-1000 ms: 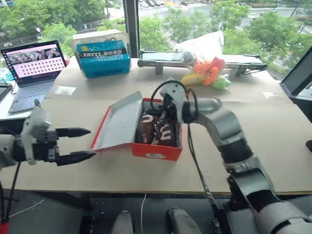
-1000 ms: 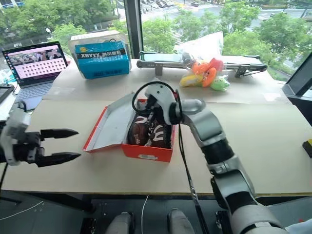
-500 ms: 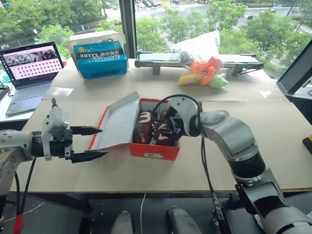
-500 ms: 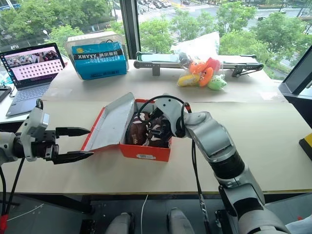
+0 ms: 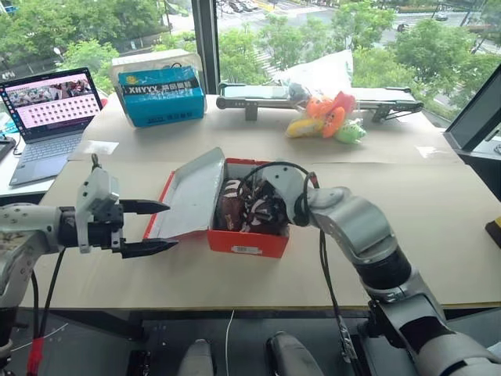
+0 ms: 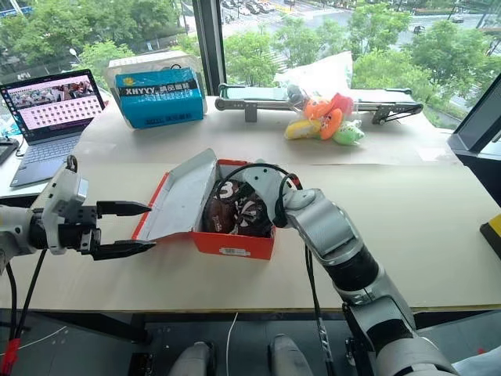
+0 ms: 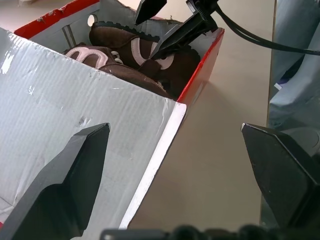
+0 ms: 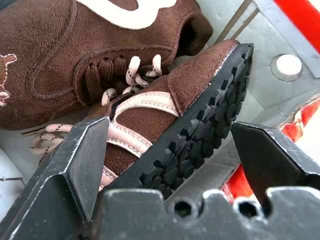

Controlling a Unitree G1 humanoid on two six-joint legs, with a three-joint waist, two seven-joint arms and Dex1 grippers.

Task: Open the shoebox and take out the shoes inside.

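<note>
- Fingers of the right gripper (image 8: pixel 165 165) stand wide apart and hold nothing; they straddle the upturned, treaded sole edge of the nearer of the shoes (image 8: pixel 200 120), one finger on the laced upper side, the other on the sole side.
- Fingers of the left gripper (image 5: pixel 149 227) are also spread wide and empty, hovering just beside the raised lid (image 5: pixel 192 196) on the robot's left, not touching it.
- Location: the shoebox (image 5: pixel 249 241) sits on the bench (image 5: pixel 438 235) in front of the robot, lid swung open toward the left and standing tilted. Both shoes lie inside, packed side by side.
- Key relation: the near shoe lies on its side directly between the right fingers, its long axis running across the line between the fingertips. Closing should therefore pinch it across its width, sole to upper.
- Arm choice: the right gripper is inside the box and clearly nearer; the left gripper is outside, beyond the lid.
- Judged step: lid opening is complete; shoe removal has not begun.
- Risk: the sole-side finger sits close to the box wall (image 8: pixel 295 125) and may catch it on closing.
</note>
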